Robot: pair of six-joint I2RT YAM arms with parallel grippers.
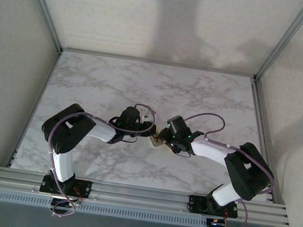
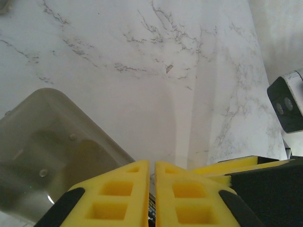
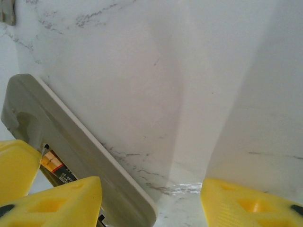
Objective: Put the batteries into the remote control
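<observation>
The remote control (image 1: pixel 156 142) lies at the table's middle, between both grippers. In the left wrist view its pale body (image 2: pixel 47 156) fills the lower left. My left gripper (image 2: pixel 152 189) is shut on a dark battery (image 2: pixel 152 208), of which a thin strip shows between the yellow pads. In the right wrist view the remote (image 3: pixel 80 151) runs diagonally as a grey-white slab. A battery with an orange band (image 3: pixel 53 165) sits at its inner edge beside a left-gripper finger (image 3: pixel 14 161). My right gripper (image 3: pixel 151 208) is open, the remote's corner just inside its left finger (image 3: pixel 61 203).
A small grey piece (image 3: pixel 6 13) lies on the marble farther off. The right wrist's camera housing (image 2: pixel 286 101) stands close on the right of the left gripper. Metal frame posts (image 1: pixel 47 14) and white walls border the table.
</observation>
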